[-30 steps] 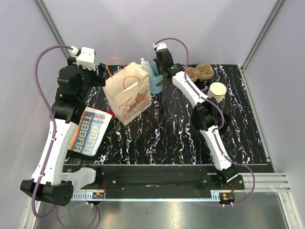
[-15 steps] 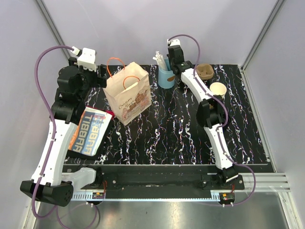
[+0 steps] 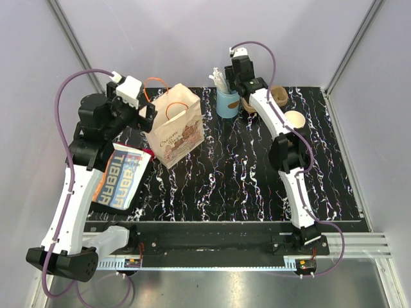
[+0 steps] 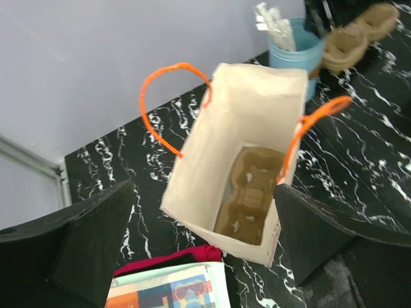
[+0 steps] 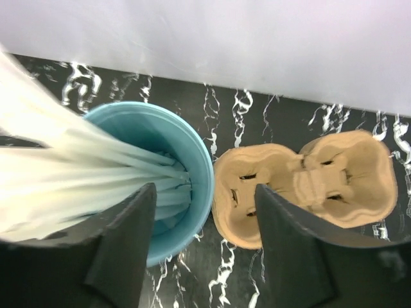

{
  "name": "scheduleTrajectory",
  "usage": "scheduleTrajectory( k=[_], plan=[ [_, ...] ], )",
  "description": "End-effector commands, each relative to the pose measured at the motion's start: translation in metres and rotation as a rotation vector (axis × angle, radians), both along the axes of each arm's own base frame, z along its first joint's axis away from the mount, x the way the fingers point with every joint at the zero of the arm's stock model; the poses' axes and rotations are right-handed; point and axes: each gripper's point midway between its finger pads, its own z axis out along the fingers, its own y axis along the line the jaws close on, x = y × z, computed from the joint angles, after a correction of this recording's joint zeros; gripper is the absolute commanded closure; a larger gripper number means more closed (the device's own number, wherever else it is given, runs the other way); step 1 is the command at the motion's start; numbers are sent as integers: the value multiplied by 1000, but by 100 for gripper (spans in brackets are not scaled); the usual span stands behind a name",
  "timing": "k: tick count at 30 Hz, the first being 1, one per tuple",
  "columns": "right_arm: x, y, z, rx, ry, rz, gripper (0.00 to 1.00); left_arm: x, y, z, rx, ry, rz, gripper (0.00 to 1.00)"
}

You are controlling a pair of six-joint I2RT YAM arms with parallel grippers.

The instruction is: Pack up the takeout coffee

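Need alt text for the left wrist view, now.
Open orange-handled paper bag with a pulp carrier lying in its bottom, framed by the open left gripper. Beyond it sit a blue cup of white sticks and a second carrier; a printed packet lies at the bottom edge.

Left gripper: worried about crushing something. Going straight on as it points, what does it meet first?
Probably the open tan paper bag with orange handles: the open left gripper looks into its mouth, where a brown pulp cup carrier lies. Depth unclear.
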Motion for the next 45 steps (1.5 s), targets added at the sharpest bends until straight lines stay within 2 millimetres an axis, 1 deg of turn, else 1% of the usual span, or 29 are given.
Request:
scheduleTrajectory(
  k=[1,2,4,5,7,8,10,11,12,13,14,15,16,18,19,23,26,27,28,30,31,34,35,37,38,42,43,44,45],
  plan=[
    [-37,5,129,115,-157,77,25,-18,-21,-11,52,-1,-185,1],
    [-47,1,150,127,-179,86,23,-19,-23,-15,65,0,-202,1],
    [-61,1,166,145,-186,117,21,-21,-28,-29,78,24,-242,1],
    [-75,-2,184,154,-204,130,19,-21,-29,-32,90,25,-254,1],
    [-91,-3,201,169,-216,157,18,-19,-31,-40,100,39,-273,1],
    [-106,-9,218,175,-237,164,18,-16,-31,-48,107,55,-276,2],
    [-122,-11,232,186,-252,186,18,-11,-32,-52,116,60,-276,2],
    [-137,-17,243,191,-266,193,18,-7,-32,-59,128,74,-280,2],
    [-145,-19,248,194,-272,201,18,-3,-33,-60,130,71,-280,3],
    [-151,-19,243,194,-255,208,18,-1,-33,-62,135,75,-281,3],
    [-167,-24,260,206,-287,217,18,4,-33,-65,144,78,-287,4],
    [-173,-26,264,211,-297,224,17,6,-35,-68,145,85,-294,4],
    [-185,-31,267,213,-302,225,17,7,-36,-69,147,89,-302,5],
    [-196,-37,271,210,-316,222,17,12,-39,-74,152,102,-321,7],
    [-207,-42,273,206,-323,222,17,15,-40,-79,156,113,-329,8],
    [-227,-55,276,194,-351,208,17,24,-43,-87,153,142,-335,14],
    [-243,-61,279,201,-367,208,17,31,-44,-91,157,156,-334,29],
    [-246,-62,280,201,-371,210,16,33,-43,-91,157,157,-331,40],
    [-252,-65,281,204,-374,208,16,35,-44,-89,158,153,-333,45],
    [-256,-66,282,208,-381,207,16,39,-45,-91,157,161,-333,52],
    [-260,-69,282,208,-384,203,16,42,-45,-92,157,167,-331,59],
    [-263,-71,278,207,-382,202,16,46,-48,-92,150,176,-336,69],
    [-264,-71,276,205,-380,203,16,48,-49,-87,149,167,-336,71],
    [-265,-72,275,202,-379,201,15,51,-50,-88,142,177,-337,75],
    [-264,-72,274,201,-381,198,15,53,-51,-83,142,167,-333,76],
    [-265,-73,275,201,-384,197,15,67,-49,-82,149,170,-304,81],
    [-265,-73,276,201,-384,197,14,72,-48,-87,150,184,-296,82],
    [-264,-72,276,202,-386,198,14,76,-48,-88,153,182,-288,83],
    [-265,-73,276,201,-386,195,14,81,-45,-86,158,179,-265,87]
  ],
)
